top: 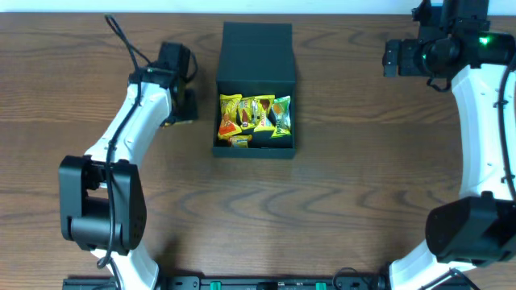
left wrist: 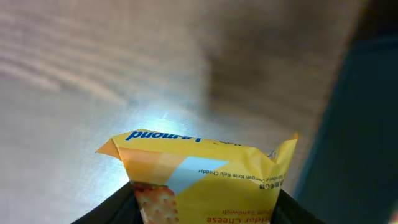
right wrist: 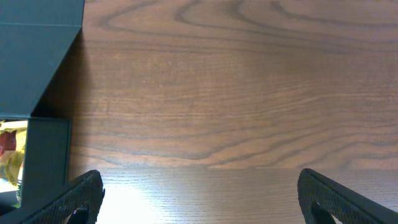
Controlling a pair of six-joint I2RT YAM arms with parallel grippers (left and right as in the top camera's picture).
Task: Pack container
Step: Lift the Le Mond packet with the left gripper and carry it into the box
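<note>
The dark teal container [top: 255, 83] stands open at the table's middle, lid flap [top: 257, 51] laid back. Several yellow and green snack packets [top: 254, 118] lie inside. My left gripper [top: 179, 109] is just left of the container and is shut on a yellow cheese cracker packet [left wrist: 208, 186], held between its black fingers above the table; the container wall shows at the right of the left wrist view [left wrist: 364, 137]. My right gripper [right wrist: 199, 196] is open and empty over bare wood at the far right [top: 393, 59]. The container's corner shows in the right wrist view [right wrist: 37, 68].
The wooden table [top: 363, 177] runs all round the container. The arm bases stand at the front left [top: 101, 213] and front right [top: 468, 229]. A black cable [top: 121, 36] trails at the back left.
</note>
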